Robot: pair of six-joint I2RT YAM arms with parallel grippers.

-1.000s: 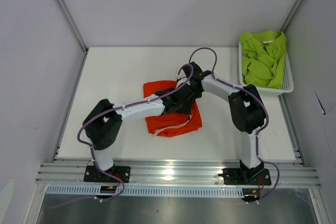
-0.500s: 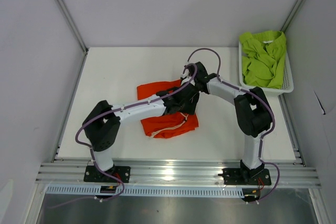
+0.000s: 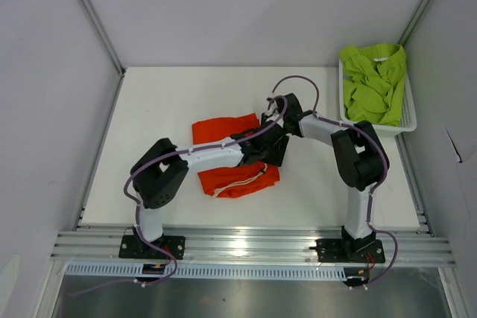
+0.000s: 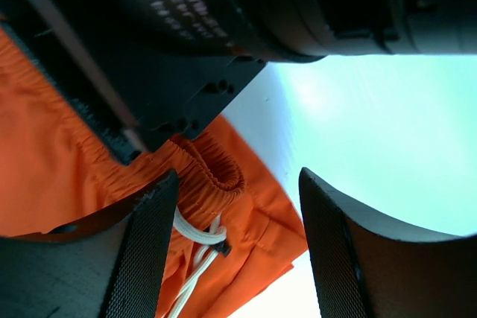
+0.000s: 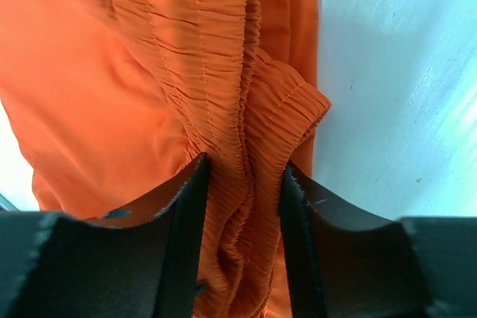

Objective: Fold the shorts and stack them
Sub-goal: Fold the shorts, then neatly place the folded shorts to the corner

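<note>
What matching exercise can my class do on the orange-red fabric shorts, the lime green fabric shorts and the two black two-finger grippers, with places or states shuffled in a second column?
Things
A. orange-red fabric shorts
B. lime green fabric shorts
C. left gripper
D. right gripper

Places or states
1. part open around a bunched elastic waistband
2. heaped in the white plastic mesh basket
3. lying on the white table
4. jaws apart, clamping nothing

Pairs: A-3, B-2, C-4, D-1
</note>
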